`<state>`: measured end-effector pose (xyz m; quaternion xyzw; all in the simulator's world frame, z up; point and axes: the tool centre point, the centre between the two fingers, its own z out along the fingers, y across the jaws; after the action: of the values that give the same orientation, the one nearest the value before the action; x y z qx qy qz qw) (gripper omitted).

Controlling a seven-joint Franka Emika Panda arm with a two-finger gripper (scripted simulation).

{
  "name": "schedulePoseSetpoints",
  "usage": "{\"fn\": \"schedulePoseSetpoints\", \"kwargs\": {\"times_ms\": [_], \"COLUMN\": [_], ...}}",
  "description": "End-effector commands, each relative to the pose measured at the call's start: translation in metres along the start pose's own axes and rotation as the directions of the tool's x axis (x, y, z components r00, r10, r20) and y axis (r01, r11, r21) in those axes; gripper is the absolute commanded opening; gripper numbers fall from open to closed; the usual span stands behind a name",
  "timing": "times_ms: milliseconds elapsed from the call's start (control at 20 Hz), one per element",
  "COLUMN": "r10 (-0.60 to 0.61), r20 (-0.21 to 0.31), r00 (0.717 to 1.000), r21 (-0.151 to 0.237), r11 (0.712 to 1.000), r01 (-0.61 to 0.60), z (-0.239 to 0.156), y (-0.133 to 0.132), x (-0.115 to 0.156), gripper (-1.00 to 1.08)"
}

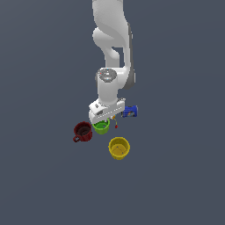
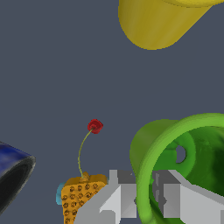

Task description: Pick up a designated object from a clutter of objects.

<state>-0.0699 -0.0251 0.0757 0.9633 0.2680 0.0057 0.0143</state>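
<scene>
The bright green cup (image 1: 101, 127) stands upright among the clutter, directly under my gripper (image 1: 104, 118). In the wrist view the green cup (image 2: 183, 144) fills one corner, and my gripper (image 2: 143, 177) straddles its wall. One finger (image 2: 120, 197) is outside the wall and the other is inside, both pressed against the rim. The gripper is shut on the cup's wall. I cannot tell whether the cup is off the surface.
A dark red handled mug (image 1: 82, 131) stands close to the green cup on the exterior view's left. A yellow cup (image 1: 119, 147) (image 2: 157, 22) stands nearer the camera. A blue can (image 1: 130, 111) (image 2: 11, 175) and a small orange patterned piece (image 2: 81, 197) lie beside the gripper.
</scene>
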Motion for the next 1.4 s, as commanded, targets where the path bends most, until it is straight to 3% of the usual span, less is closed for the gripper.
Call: {"fn": "schedulePoseSetpoints", "kwargs": {"times_ms": [0, 700, 1350], "r10": [0.0, 0.0, -0.001], "r20": [0.0, 0.0, -0.001], "r00": [1.0, 1.0, 1.0], "r21": [0.0, 0.0, 0.002], "r11": [1.0, 1.0, 1.0], "r01": [0.0, 0.0, 0.001], "z": [0.0, -0.023, -0.118], "y": [0.0, 0.01, 0.051], "x": [0.0, 0.001, 0.006], "gripper": [-1.0, -1.0, -1.0]}}
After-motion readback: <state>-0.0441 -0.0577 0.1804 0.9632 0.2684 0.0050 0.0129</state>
